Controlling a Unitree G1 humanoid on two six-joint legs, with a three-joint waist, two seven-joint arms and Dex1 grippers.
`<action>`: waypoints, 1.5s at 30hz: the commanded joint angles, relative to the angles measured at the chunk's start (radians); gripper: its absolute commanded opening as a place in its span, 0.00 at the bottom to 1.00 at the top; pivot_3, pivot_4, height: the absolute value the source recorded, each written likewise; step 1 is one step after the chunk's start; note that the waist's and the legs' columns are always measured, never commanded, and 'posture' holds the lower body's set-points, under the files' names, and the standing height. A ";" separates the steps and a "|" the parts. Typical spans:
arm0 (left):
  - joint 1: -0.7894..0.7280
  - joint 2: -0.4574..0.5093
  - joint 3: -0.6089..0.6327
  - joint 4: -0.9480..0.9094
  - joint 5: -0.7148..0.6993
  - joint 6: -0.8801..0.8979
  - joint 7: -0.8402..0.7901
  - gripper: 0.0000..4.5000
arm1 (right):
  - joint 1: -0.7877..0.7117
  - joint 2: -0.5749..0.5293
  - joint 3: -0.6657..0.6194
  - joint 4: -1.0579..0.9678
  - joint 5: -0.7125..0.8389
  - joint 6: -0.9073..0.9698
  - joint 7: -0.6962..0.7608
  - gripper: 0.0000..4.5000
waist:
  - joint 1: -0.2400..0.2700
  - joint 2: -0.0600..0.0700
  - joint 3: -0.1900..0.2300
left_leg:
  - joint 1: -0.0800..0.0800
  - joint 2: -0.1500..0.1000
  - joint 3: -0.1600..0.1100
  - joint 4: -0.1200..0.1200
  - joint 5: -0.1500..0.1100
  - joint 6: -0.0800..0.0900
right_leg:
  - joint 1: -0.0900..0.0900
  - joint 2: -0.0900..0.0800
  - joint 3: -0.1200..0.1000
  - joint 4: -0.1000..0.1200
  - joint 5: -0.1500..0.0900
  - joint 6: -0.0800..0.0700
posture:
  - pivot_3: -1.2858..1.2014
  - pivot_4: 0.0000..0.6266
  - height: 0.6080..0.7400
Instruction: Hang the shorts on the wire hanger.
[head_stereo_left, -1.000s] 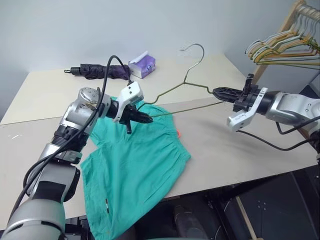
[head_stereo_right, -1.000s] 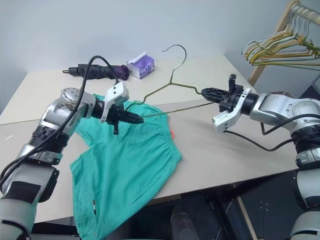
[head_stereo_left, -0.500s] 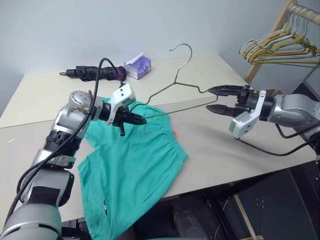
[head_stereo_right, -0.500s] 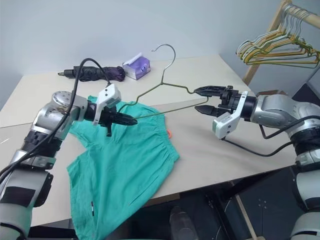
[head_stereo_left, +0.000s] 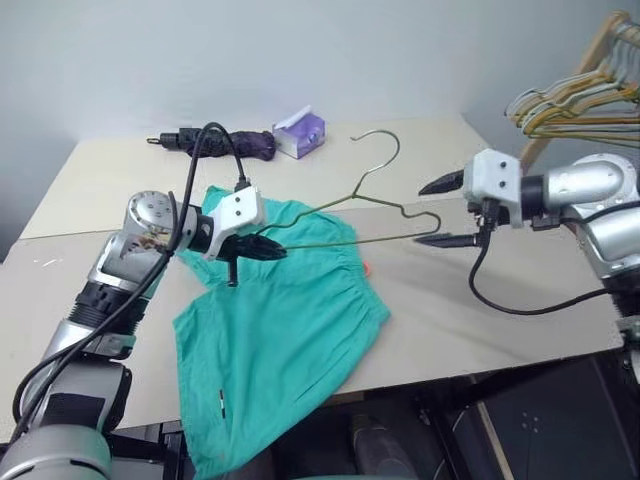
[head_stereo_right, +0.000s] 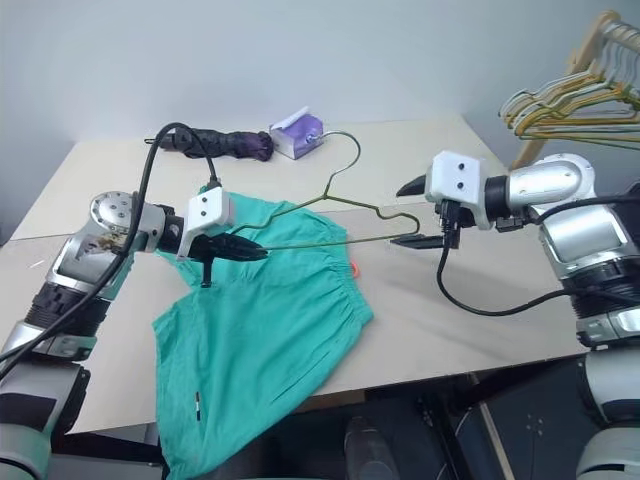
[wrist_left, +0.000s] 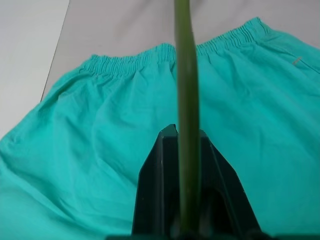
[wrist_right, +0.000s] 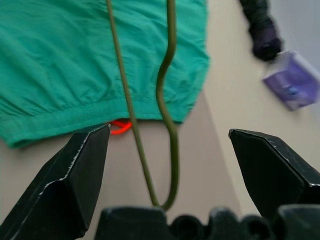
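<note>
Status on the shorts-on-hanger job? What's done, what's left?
Done: the wire hanger is off the table, held up at one end.
In hand: the left gripper is shut on that end. The right gripper has its jaws open around the other end, not gripping.
Left: the shorts lie flat on the table, one leg over the near edge, not on the hanger.

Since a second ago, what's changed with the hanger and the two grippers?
The right gripper let go of the thin olive-green wire hanger: its jaws opened wide and rolled, now straddling the hanger's end. The left gripper stayed shut on the other end. The teal-green cloth shorts stayed flat on the table.
</note>
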 joint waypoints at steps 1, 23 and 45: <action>-0.008 0.016 0.027 -0.032 0.000 -0.019 -0.005 0.00 | -0.053 0.023 -0.017 0.006 -0.080 0.048 0.056 0.99 | 0.016 0.000 0.000 | -0.002 0.000 0.000 0.001 -0.001 0.001 | -0.001 0.000 0.000 0.000 0.001 -0.002 | 0.52 0.09 1.00; 0.007 0.018 0.044 -0.051 -0.018 -0.055 -0.027 0.00 | -0.093 0.164 -0.060 0.122 -0.254 -0.002 0.220 0.01 | 0.087 0.000 0.000 | -0.009 0.000 0.000 0.005 -0.001 0.002 | -0.006 0.000 -0.002 0.001 0.004 -0.005 | 0.54 0.09 1.00; 0.332 0.135 0.445 -0.394 -0.280 0.099 0.126 1.00 | 0.298 0.040 -0.259 -0.231 -0.034 0.274 0.221 0.00 | 0.249 0.001 -0.004 | -0.004 0.001 -0.002 0.008 -0.003 0.005 | 0.001 0.001 -0.006 0.000 0.001 0.000 | 0.71 0.09 1.00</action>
